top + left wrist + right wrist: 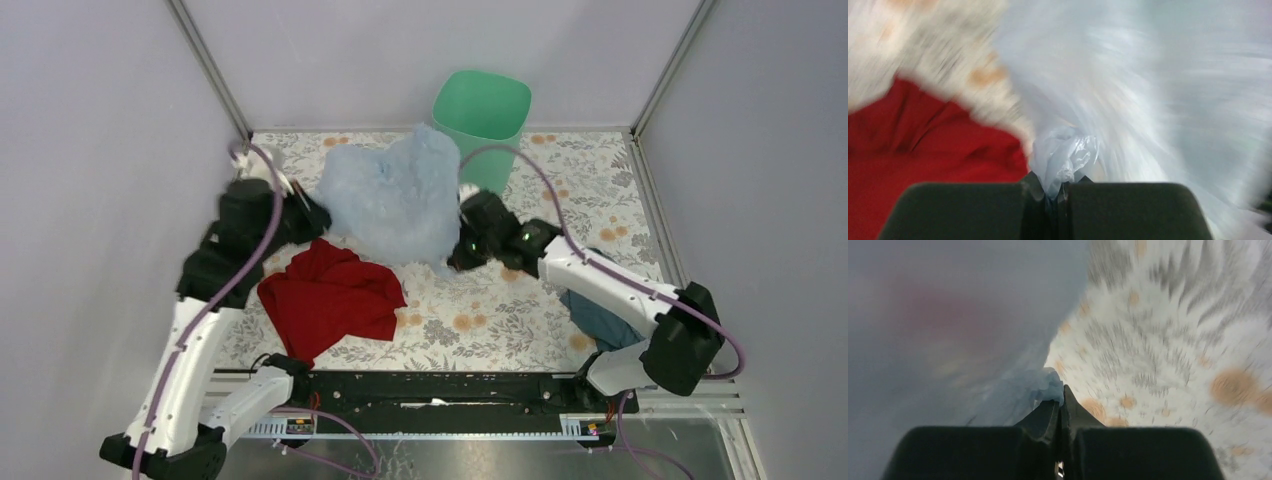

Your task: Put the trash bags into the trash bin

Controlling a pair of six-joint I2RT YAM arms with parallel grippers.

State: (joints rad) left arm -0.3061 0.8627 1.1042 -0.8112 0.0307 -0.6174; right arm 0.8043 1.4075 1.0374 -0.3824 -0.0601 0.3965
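A pale blue translucent trash bag [392, 195] is held spread above the table between my two grippers. My left gripper [312, 213] is shut on the bag's left edge; in the left wrist view the bag's plastic [1064, 155] bunches out of my shut left gripper [1058, 187]. My right gripper [462, 250] is shut on the bag's right lower edge; in the right wrist view a wad of the bag's film [1048, 387] sits at the tips of my right gripper [1060, 400]. The mint-green trash bin [481, 125] stands upright at the back, just behind the bag's top right corner.
A red cloth [330, 295] lies on the flowered tablecloth [520, 320] under the left arm, and shows in the left wrist view [923, 145]. A dark teal cloth [600, 315] lies beneath the right arm. Grey walls [90, 150] close in the left, back and right.
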